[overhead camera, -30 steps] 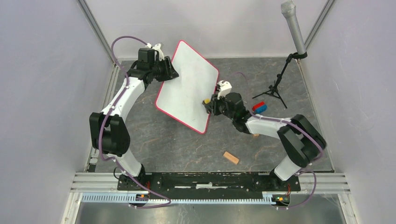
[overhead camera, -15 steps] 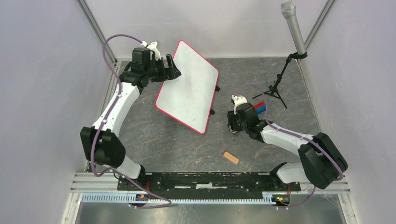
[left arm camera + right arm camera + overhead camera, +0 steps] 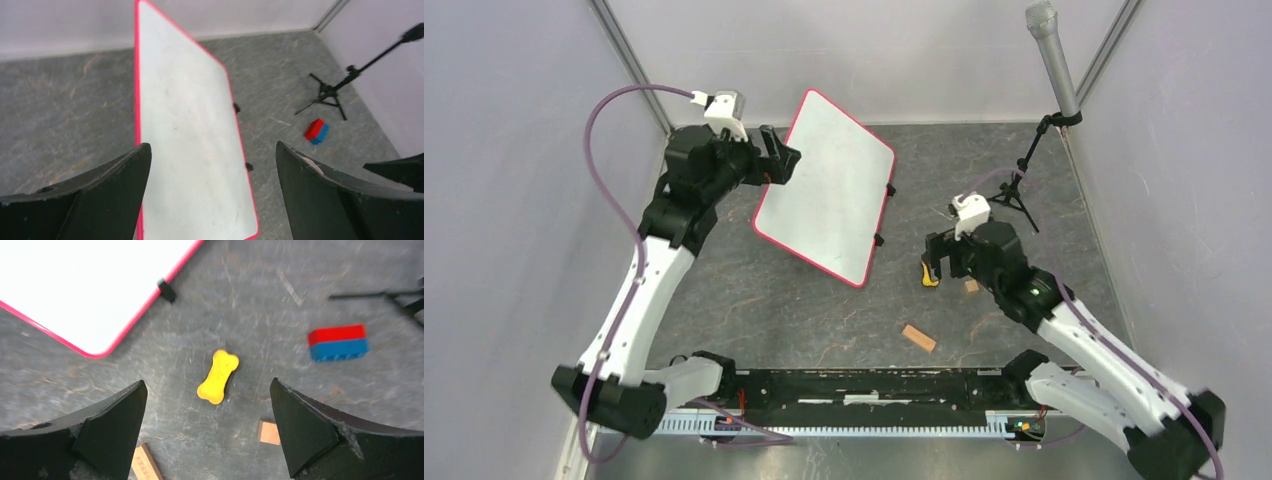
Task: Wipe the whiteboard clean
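Whiteboard, large flat white rectangle with thin red rim (image 3: pixel 829 190), rests blank on grey marbled tabletop (image 3: pixel 824 310), left of centre. Left pincer (image 3: pixel 212 146) spread, empty, beside its edge; right pincer (image 3: pixel 207 385) spread above yellow bone-shaped block (image 3: pixel 218 376). Judged stiff, light, slick-faced; grip the rim.

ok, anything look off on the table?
Nothing spilled or damaged. The whiteboard lies skewed to the table edges, looking clean. A yellow bone-shaped piece lies loose on the table under the open right gripper.

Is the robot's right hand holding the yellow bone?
No. The yellow bone lies on the gray table, untouched, below the right hand, whose fingers are spread open.
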`<state>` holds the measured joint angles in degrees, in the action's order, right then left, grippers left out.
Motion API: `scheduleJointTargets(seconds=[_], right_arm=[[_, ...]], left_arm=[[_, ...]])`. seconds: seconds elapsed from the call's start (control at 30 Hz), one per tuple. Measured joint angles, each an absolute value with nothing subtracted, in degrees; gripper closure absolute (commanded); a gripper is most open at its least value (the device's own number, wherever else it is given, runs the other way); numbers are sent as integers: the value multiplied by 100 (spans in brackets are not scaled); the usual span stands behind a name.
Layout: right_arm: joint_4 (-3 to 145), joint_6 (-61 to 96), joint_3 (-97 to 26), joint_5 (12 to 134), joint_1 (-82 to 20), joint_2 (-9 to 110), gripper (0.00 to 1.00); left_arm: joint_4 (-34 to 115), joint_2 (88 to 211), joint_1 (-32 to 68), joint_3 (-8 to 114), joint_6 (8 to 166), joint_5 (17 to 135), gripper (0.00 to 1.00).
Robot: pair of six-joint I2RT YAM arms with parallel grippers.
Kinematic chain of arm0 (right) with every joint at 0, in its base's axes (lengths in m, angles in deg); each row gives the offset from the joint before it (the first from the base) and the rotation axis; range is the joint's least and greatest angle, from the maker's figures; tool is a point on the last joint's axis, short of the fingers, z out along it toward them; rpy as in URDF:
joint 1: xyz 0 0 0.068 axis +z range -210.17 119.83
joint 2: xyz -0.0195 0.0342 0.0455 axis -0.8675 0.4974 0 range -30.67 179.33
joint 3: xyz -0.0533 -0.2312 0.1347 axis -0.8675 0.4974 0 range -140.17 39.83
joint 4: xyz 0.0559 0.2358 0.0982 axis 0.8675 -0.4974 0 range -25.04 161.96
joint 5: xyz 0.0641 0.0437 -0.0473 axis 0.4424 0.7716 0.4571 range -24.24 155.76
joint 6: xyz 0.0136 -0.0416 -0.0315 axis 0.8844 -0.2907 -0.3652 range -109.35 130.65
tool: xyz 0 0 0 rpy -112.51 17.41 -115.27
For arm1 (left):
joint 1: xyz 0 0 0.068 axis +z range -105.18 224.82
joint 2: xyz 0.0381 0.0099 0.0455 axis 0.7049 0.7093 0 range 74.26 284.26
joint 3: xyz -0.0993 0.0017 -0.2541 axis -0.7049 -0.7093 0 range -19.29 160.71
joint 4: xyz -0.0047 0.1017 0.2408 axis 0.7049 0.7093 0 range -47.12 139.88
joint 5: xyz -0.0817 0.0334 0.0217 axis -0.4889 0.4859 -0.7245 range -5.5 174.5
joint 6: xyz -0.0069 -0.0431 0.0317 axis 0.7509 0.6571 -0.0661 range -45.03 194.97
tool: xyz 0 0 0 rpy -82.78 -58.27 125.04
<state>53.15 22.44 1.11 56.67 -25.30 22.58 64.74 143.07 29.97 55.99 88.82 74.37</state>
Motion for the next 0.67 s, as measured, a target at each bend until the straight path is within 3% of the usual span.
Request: scheduleJointTargets(seconds=[0.33,0.53,0.67], right_arm=[[4428,1403,-1299,5368,-2528,-54,2],[4327,1031,-1384,5051,-2530,-1073,2],[4388,896,-1386,5005,-2530,-1575,2]], left_arm=[[5897,11962,2592,5195,8921,6834,0],[5583,10253,2595,4664,9266,6598,0],[5467,9796,2595,4664,9286,6545,0]])
